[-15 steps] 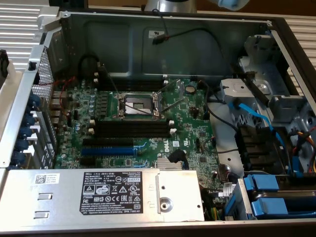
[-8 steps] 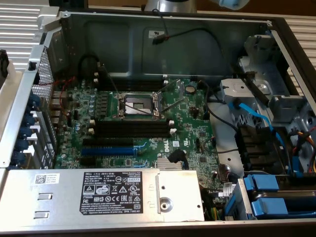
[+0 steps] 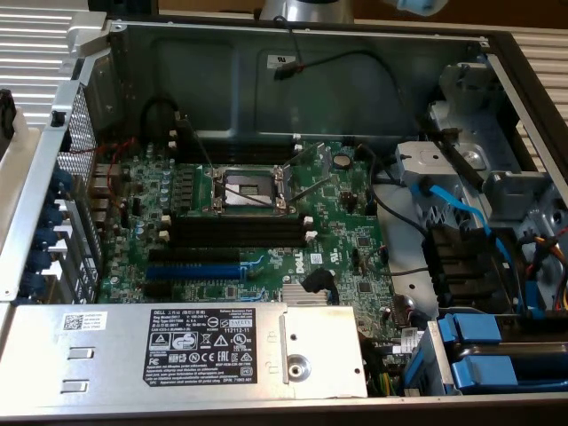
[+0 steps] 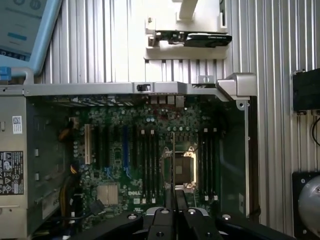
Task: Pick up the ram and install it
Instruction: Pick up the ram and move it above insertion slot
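Exterior view: open case [image 3: 497, 53] with the board [image 3: 346, 222] lying flat inside. Black slots [image 3: 240, 232] run between the socket [image 3: 248, 188] and the blue slot [image 3: 193, 271].

Wrist view: tool [image 4: 175, 197] is high over the board, fingers nearly together and clamped on the ram [image 4: 173, 160]. The ram shows edge-on as a thin dark strip. It hangs above the socket, with slot rows on either side.

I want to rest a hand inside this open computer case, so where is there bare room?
The power supply's top, beside its label, is bare. A narrow strip of metal tray lies free between the motherboard and the drive bays. Crowded: those bays, with blue cables, at the exterior view's right.
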Tool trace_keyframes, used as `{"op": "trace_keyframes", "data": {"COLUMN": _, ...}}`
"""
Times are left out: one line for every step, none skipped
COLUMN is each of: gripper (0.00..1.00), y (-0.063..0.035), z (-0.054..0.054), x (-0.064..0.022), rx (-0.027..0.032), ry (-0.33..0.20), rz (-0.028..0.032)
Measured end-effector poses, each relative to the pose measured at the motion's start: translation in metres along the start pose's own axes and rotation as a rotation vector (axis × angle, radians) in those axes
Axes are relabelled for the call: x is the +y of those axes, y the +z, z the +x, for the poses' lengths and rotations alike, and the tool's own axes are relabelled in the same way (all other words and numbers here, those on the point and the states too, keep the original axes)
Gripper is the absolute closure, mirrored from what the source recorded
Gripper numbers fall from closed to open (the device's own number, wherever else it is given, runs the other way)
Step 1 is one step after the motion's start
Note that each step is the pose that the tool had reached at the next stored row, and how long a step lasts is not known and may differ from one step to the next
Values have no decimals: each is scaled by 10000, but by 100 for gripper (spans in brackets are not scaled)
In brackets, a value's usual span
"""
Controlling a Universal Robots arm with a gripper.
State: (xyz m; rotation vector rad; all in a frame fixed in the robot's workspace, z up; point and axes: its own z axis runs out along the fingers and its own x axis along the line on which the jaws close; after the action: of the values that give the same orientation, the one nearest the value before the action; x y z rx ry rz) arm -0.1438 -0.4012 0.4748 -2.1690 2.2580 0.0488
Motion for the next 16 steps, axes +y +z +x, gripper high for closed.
{"op": "trace_keyframes", "data": {"gripper": 88, "y": 6, "z": 15, "x": -3, "rx": -41, "ry": 4, "rz": -1}}
{"op": "trace_keyframes", "data": {"gripper": 88, "y": 8, "z": 22, "x": -6, "rx": -53, "ry": 4, "rz": -3}}
{"op": "trace_keyframes", "data": {"gripper": 88, "y": 17, "z": 30, "x": -11, "rx": -72, "ry": 5, "rz": -1}}
{"op": "trace_keyframes", "data": {"gripper": 88, "y": 29, "z": 41, "x": -14, "rx": -90, "ry": 5, "rz": -1}}
{"op": "trace_keyframes", "data": {"gripper": 88, "y": 40, "z": 57, "x": -20, "rx": -111, "ry": 5, "rz": -6}}
{"op": "trace_keyframes", "data": {"gripper": 88, "y": 60, "z": 66, "x": -26, "rx": -139, "ry": 8, "rz": -3}}
{"op": "trace_keyframes", "data": {"gripper": 88, "y": 76, "z": 71, "x": -32, "rx": -156, "ry": 10, "rz": -5}}
{"op": "trace_keyframes", "data": {"gripper": 88, "y": 94, "z": 74, "x": -37, "rx": -174, "ry": 14, "rz": -7}}
{"op": "trace_keyframes", "data": {"gripper": 88, "y": 112, "z": 74, "x": -45, "rx": -189, "ry": 19, "rz": -6}}
{"op": "trace_keyframes", "data": {"gripper": 88, "y": 130, "z": 75, "x": -53, "rx": -201, "ry": 23, "rz": -7}}
{"op": "trace_keyframes", "data": {"gripper": 88, "y": 147, "z": 76, "x": -60, "rx": -213, "ry": 27, "rz": -8}}
{"op": "trace_keyframes", "data": {"gripper": 88, "y": 168, "z": 79, "x": -64, "rx": -230, "ry": 31, "rz": -6}}
{"op": "trace_keyframes", "data": {"gripper": 88, "y": 185, "z": 84, "x": -66, "rx": -243, "ry": 34, "rz": -8}}
{"op": "trace_keyframes", "data": {"gripper": 88, "y": 204, "z": 96, "x": -67, "rx": -263, "ry": 36, "rz": -8}}
{"op": "trace_keyframes", "data": {"gripper": 88, "y": 220, "z": 116, "x": -69, "rx": -287, "ry": 37, "rz": -10}}
{"op": "trace_keyframes", "data": {"gripper": 88, "y": 234, "z": 142, "x": -71, "rx": -317, "ry": 37, "rz": -12}}
